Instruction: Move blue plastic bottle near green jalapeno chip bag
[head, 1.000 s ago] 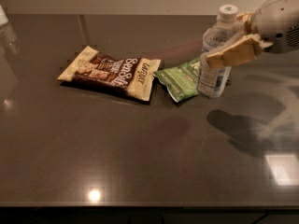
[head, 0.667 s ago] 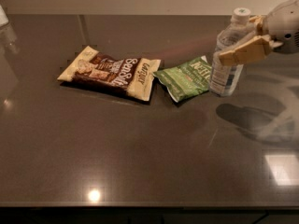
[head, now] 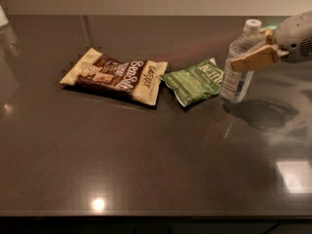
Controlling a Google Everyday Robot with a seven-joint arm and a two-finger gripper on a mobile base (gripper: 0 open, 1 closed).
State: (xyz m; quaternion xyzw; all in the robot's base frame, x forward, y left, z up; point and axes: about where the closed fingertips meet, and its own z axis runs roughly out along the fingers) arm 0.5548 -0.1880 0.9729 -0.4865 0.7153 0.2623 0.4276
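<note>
I see the jaws clenched around the upper body of the blue plastic bottle (head: 235,84): one tan finger (head: 253,61) lies across the front of it, just under the shoulder, and the other shows behind it near the neck. The gripper (head: 246,50) sits at the upper right of the frame, and its grey wrist runs off the right edge.

The bottle leans a little, with its white cap (head: 252,25) tipped toward the upper right and its base low over the bench (head: 146,155). I cannot tell whether the base touches the surface. A dark shadow lies on the bench just right of the bottle.

Just left of the bottle's lower half lies the green jalapeno chip bag (head: 194,81), flat on the bench. Its right corner is at the bottle's label, touching it or very nearly so.

Further left, in the centre left of the frame, lies the larger brown-and-cream snack bag (head: 117,75), also flat. Its right end is just beside the green bag's left edge.

The bench is dark and glossy, with light spots reflected at the bottom left and lower right.
</note>
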